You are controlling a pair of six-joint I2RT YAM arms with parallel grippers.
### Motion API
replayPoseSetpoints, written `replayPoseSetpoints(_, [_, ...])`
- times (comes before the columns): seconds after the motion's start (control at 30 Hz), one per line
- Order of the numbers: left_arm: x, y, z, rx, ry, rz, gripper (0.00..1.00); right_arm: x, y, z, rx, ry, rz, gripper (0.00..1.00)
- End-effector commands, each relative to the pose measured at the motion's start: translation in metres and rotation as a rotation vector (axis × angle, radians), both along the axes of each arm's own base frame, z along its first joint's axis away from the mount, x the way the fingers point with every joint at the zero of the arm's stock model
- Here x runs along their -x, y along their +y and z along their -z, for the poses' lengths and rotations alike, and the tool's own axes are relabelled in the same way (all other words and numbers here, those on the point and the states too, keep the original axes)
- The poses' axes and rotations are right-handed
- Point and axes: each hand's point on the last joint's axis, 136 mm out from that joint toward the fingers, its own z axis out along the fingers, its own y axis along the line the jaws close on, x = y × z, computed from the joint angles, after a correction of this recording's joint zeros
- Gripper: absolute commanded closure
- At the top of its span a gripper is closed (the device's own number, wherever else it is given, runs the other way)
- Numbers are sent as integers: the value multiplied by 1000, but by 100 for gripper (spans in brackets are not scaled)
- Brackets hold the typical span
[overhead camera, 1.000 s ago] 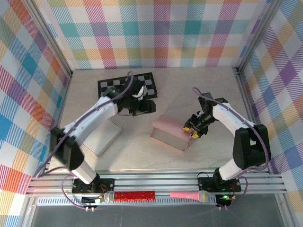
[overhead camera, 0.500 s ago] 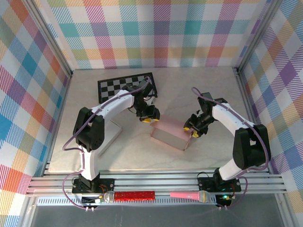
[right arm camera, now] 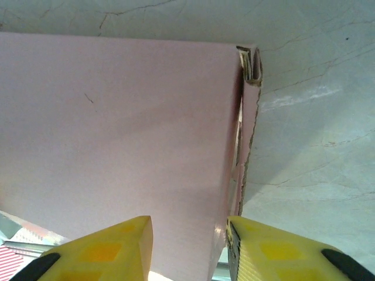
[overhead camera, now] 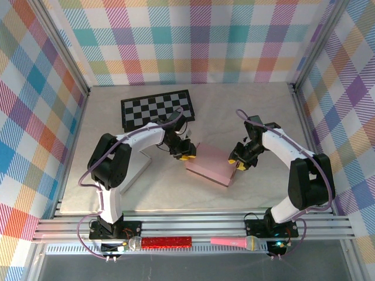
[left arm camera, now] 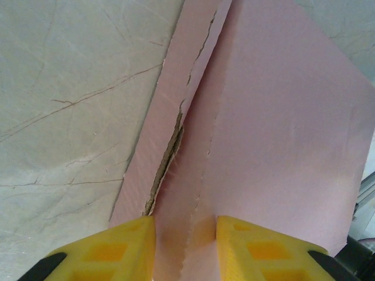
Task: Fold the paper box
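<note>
On the marbled table [overhead camera: 263, 117] the pink paper box [overhead camera: 212, 165] lies low and flat near the middle, a little to the right. Its broad top panel is smooth, its left edge is a folded flap with a ragged tear [left arm camera: 167, 158] baring brown card, and its right end is a thin doubled wall. The left gripper [overhead camera: 184, 155] straddles the far-left flap and the right gripper [overhead camera: 236, 162] the right-hand wall, each with yellow fingers [right arm camera: 111, 252] set apart on either side of the card — whether they actually pinch it I cannot tell.
</note>
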Motion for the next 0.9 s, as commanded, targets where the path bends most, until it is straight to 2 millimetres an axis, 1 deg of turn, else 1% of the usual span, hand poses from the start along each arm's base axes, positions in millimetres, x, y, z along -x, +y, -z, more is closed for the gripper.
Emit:
replayPoseSetpoints(0.0, [-4, 1, -16, 33, -41, -22, 68, 10, -9, 2, 55, 4, -37, 62])
replayPoseSetpoints(0.07, [0, 6, -11, 2, -34, -13, 65, 14, -15, 2, 78, -6, -45, 57])
replayPoseSetpoints(0.13, [4, 12, -6, -34, -28, 3, 64, 20, -17, 3, 82, -7, -45, 48])
replayPoseSetpoints(0.23, [7, 15, -3, -52, -23, 19, 61, 28, -11, 8, 52, -6, -53, 39])
replayPoseSetpoints(0.3, [8, 14, -1, -49, -19, 30, 58, 30, -8, 11, 42, -1, -57, 37])
replayPoseSetpoints(0.4, [9, 11, 1, -44, -20, 43, 55, 33, -5, 19, 25, 12, -38, 37])
replayPoseSetpoints(0.47, [10, 9, 3, -40, -19, 48, 55, 31, -1, 23, 6, 7, -28, 38])
replayPoseSetpoints(0.73, [19, 7, 11, -33, -2, 54, 60, 26, 1, 37, 5, 14, -23, 49])
replayPoseSetpoints(0.87, [16, 6, 5, -21, -24, 60, 58, 25, 0, 42, 15, 19, -31, 55])
